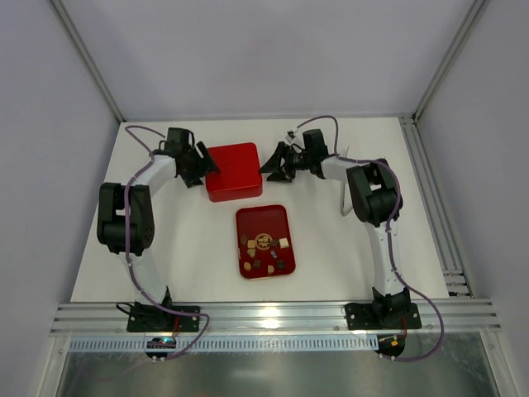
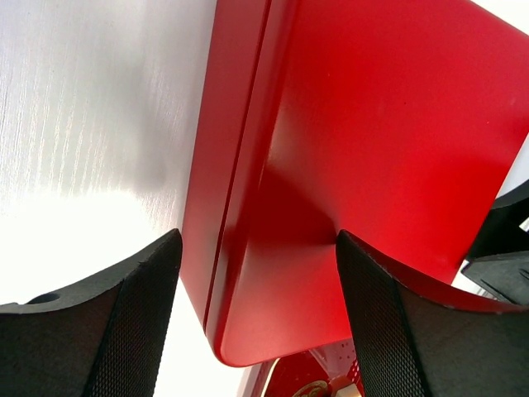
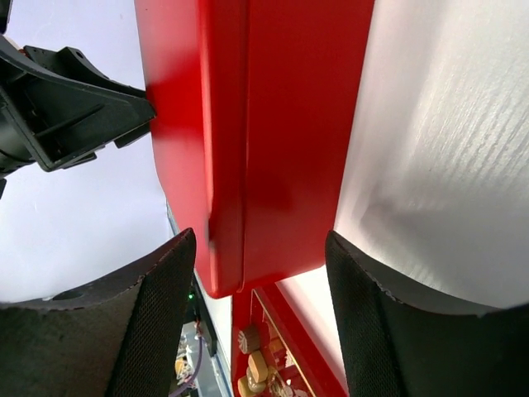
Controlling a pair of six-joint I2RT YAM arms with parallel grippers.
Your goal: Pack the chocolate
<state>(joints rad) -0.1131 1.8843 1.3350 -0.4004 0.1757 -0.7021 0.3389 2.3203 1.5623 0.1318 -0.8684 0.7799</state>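
Observation:
The chocolate (image 1: 263, 248) is several small brown and cream pieces lying in an open red tray (image 1: 248, 213) at mid table; some pieces (image 3: 256, 364) show low in the right wrist view. Behind it lies a closed red box (image 1: 234, 171) with a seam along its side. My left gripper (image 1: 207, 171) is at the box's left edge. Its jaws (image 2: 258, 240) straddle a corner of the red box (image 2: 331, 149), open, with white table showing beside the left finger. My right gripper (image 1: 269, 168) is at the right edge. It stands open (image 3: 258, 240) around the box's edge (image 3: 273, 124).
The white table (image 1: 347, 248) is framed by grey walls at the back and sides. An aluminium rail (image 1: 273, 314) runs along the near edge. A metal strip (image 1: 430, 207) runs down the right side. Purple cables loop from both arms.

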